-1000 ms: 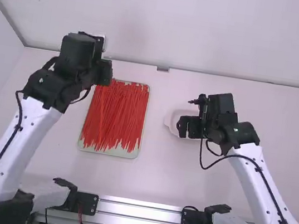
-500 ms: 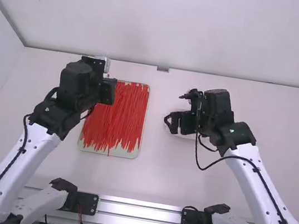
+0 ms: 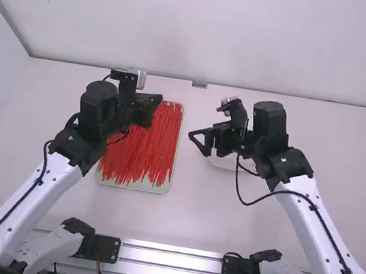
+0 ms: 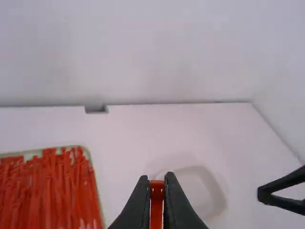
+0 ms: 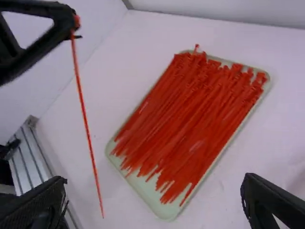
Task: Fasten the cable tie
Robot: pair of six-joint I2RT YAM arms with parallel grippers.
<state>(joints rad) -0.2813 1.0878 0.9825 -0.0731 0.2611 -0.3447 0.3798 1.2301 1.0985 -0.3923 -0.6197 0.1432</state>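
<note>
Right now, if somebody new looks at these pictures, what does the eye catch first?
The pale tray heaped with red cable ties, left of the middle of the table, stands out. Next, a single red tie hangs from the left end effector, shut on its upper end.

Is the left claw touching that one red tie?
Touching. The left wrist view shows the red tie pinched between the two fingers of the left claw, with no gap on either side.

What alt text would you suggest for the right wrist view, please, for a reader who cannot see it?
The left end effector holds one red cable tie by its upper end, the strap hanging free over the white table. Beside it, a pale tray lies heaped with red ties.
</note>
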